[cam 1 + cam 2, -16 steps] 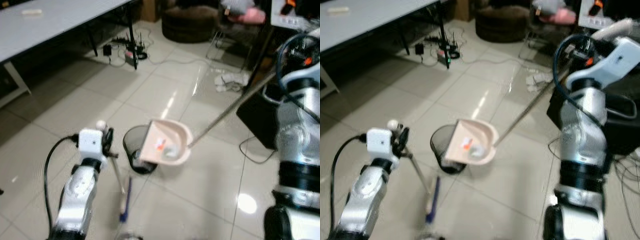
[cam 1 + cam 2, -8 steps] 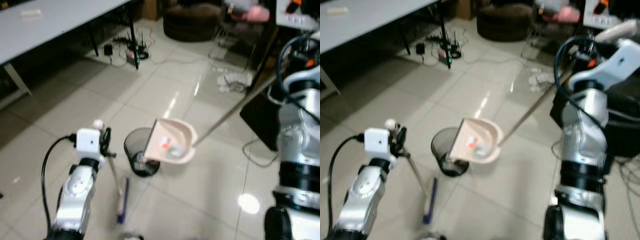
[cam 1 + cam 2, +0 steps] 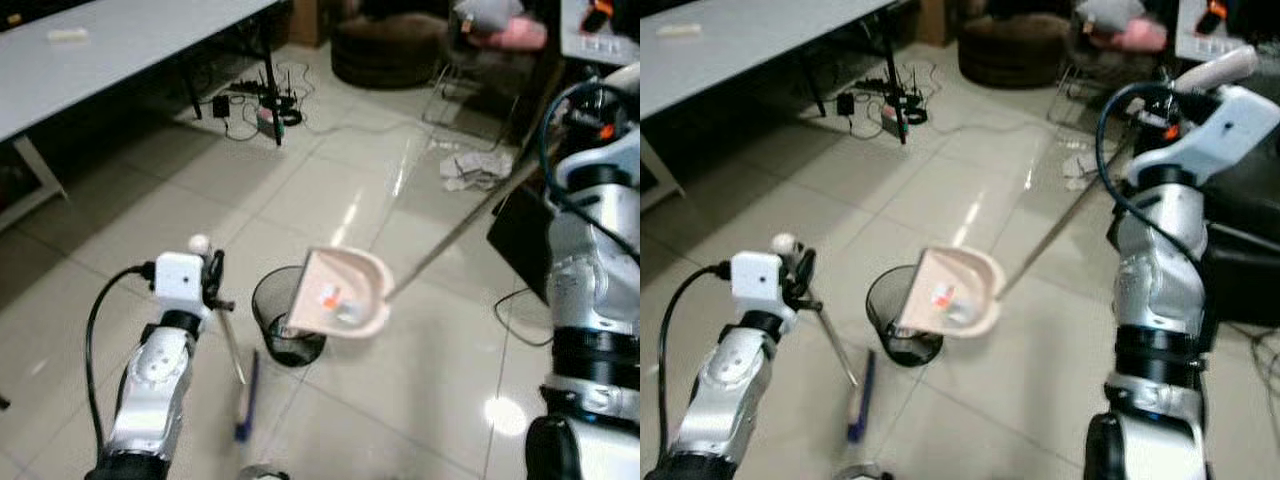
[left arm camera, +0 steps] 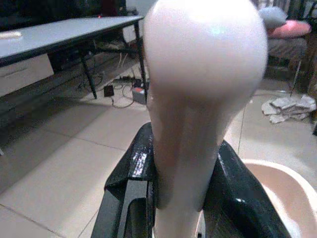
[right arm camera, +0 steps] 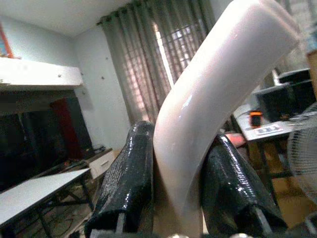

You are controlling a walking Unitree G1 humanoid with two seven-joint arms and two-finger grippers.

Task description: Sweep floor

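Your right gripper [image 5: 171, 198] clenches the handle of the dustpan [image 3: 340, 295], tipped over the bin [image 3: 285, 320] at its three o'clock, your left gripper [image 4: 181, 193] clamps the broom [image 3: 238, 375], and the seemingly loose scraps [image 3: 335, 297] could miss the bin if you tilt too fast.

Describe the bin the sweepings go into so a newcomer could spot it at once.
Start from the long grey table at the far left, then come forward over the pale tiled floor. The black mesh wastebasket stands there, partly covered by the tilted pink dustpan. It is the round, dark, see-through container.
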